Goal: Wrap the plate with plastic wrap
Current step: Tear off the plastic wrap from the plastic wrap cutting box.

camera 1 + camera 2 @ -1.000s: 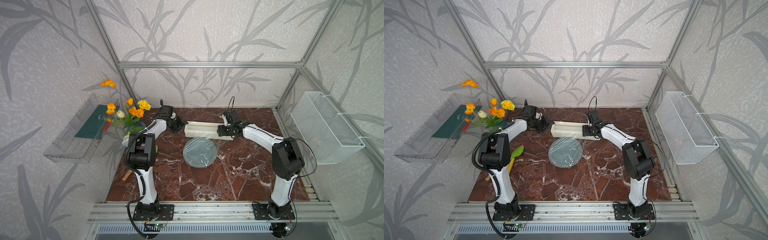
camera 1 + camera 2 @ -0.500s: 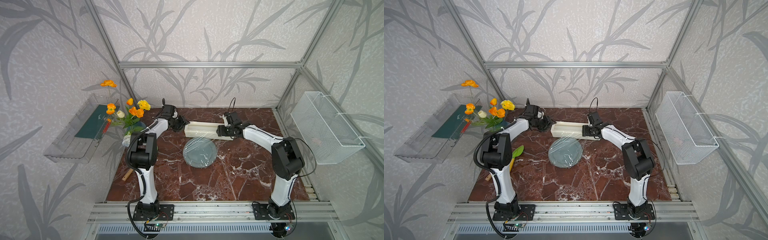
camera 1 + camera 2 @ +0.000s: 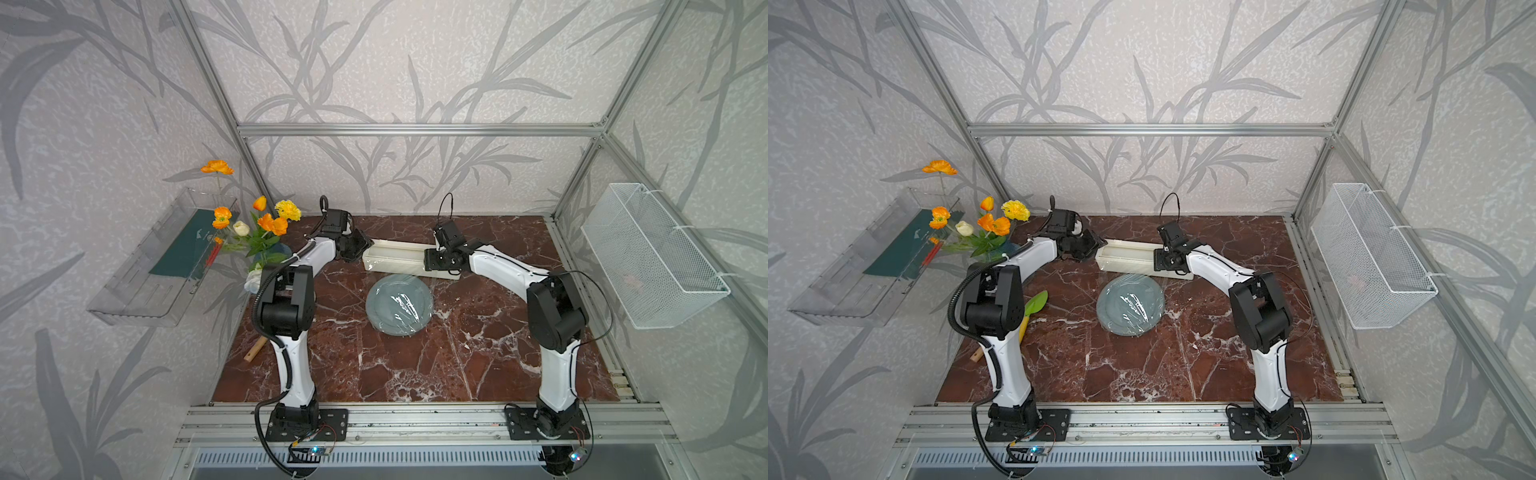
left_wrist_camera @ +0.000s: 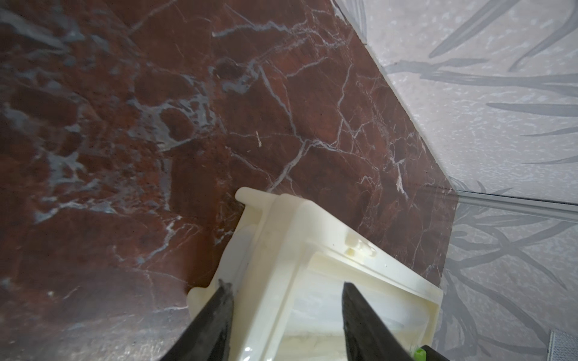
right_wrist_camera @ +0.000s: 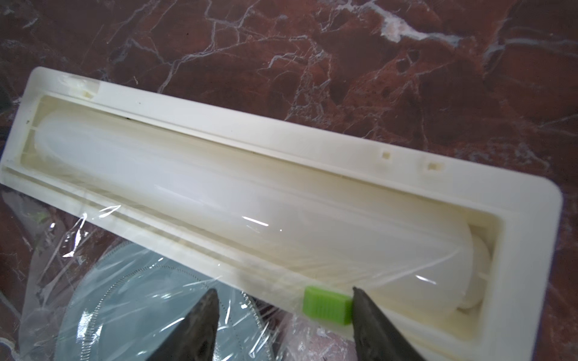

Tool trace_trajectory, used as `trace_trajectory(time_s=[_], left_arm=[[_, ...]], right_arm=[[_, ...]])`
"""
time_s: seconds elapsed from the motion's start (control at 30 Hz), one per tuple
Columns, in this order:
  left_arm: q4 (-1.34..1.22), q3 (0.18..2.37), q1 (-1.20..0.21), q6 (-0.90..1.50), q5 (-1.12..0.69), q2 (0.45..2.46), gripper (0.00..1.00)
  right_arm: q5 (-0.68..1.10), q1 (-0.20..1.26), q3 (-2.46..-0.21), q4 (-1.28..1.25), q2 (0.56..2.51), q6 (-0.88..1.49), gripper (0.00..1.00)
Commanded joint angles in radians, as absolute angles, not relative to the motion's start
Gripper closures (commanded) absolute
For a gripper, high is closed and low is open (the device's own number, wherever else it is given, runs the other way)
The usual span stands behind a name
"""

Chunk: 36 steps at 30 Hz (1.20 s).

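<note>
Take the far wall as twelve o'clock in both top views. The round, flat grey-blue dinner plate (image 3: 372, 305) sits near the middle of the red-brown veined marble tabletop (image 3: 415, 365). The thin, clear, crinkled plastic wrap (image 3: 405, 305) is draped over it and spills onto the marble around the rim.

Just beside the plate, at its twelve o'clock, lies the long cream-white plastic dispenser box (image 3: 395, 257), open on top with the roll showing. Its long axis runs nearly nine to three, swung slightly toward four.

In the right wrist view the film seems to run unbroken from the roll, over the box's front rail and down to the plate. I judge the sheet not yet cut free.

Your right gripper (image 5: 284, 293) hangs over the three o'clock stretch of that rail, its black fingers well apart and clamped on nothing. The small bright-green plastic slider tab (image 5: 325, 304) sits between them, against one finger.

Your left gripper (image 4: 286, 286) is at the box's nine o'clock end, fingers apart astride the end corner. I cannot tell whether they press on it.

What matters is that the tab lies at the three o'clock end and the uncut film stretches toward nine. The right arm is the nearer one. You probably need to close on the tab and draw it straight along the rail while the left steadies the box.
</note>
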State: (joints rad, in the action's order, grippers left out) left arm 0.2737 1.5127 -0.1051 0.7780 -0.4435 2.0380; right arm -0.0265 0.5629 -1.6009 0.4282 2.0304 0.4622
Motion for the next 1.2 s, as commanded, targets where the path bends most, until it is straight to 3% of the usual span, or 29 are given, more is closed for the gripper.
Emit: trace_trajectory(time_s=[0.0,0.73,0.93,1.17], left_arm=[[0.257,1.483,-0.166,0.811,-0.599,2.023,0.46],[0.255,1.445,-0.156,0.801,-0.581,1.990,0.47],[0.438,1.534,-0.141,0.653,-0.472,1.953,0.40],[0.590,1.564,-0.188,0.478,-0.247,1.858,0.34]], right_arm=[[0.185,0.664,-1.654,0.348,2.105,0.491,0.35],[0.274,0.719,-1.967,0.397,2.318,0.538,0.35],[0.233,0.674,-1.911,0.466,2.165,0.429,0.32],[0.233,0.555,-1.598,0.420,1.886,0.381,0.26]])
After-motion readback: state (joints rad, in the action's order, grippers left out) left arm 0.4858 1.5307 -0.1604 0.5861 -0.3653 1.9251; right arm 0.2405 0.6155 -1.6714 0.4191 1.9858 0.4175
